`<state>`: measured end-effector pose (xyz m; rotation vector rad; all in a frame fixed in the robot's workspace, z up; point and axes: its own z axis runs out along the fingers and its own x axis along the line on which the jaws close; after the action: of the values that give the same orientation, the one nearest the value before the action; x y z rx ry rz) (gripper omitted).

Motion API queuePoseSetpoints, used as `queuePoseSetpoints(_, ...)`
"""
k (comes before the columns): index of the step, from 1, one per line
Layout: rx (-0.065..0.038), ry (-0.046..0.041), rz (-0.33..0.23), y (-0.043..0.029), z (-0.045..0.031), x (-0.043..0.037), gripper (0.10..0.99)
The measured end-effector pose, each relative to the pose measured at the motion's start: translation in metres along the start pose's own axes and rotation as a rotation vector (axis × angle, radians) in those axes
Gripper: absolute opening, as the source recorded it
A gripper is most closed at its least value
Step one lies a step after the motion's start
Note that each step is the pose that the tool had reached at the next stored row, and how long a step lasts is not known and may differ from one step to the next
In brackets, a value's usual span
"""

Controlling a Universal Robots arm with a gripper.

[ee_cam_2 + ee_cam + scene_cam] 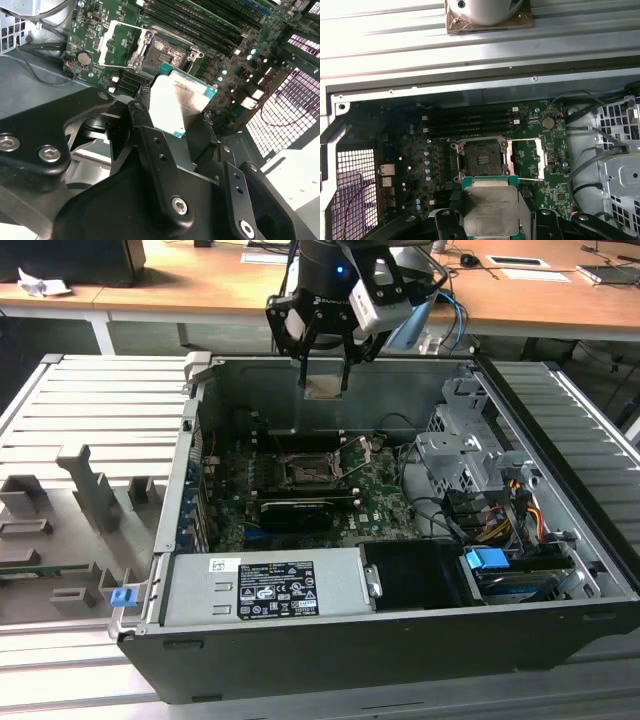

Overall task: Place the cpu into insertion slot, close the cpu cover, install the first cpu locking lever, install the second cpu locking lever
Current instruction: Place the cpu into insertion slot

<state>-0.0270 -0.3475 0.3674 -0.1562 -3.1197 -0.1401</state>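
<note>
Silvery cpu (488,210) gripped by the closed gripper (324,380) (nothing seated yet); insertion slot (305,470), exterior view's six o'clock from it, empty, cpu cover (542,160) open.

Wrist views seemingly above insertion slot (481,159)

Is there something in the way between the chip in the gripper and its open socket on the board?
Nothing visible does. The gripper holds the chip above the case; the socket lies bare, its cover swung open to one side.
</note>
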Motion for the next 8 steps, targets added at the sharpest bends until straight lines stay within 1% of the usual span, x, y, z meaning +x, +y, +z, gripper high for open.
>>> queuePoseSetpoints(2, 0.0, -0.0013, 0.014, 0.0, 0.0, 0.0, 0.529)
queuePoseSetpoints(8, -0.001, -0.003, 0.034, 0.0, 0.0, 0.0, 0.529)
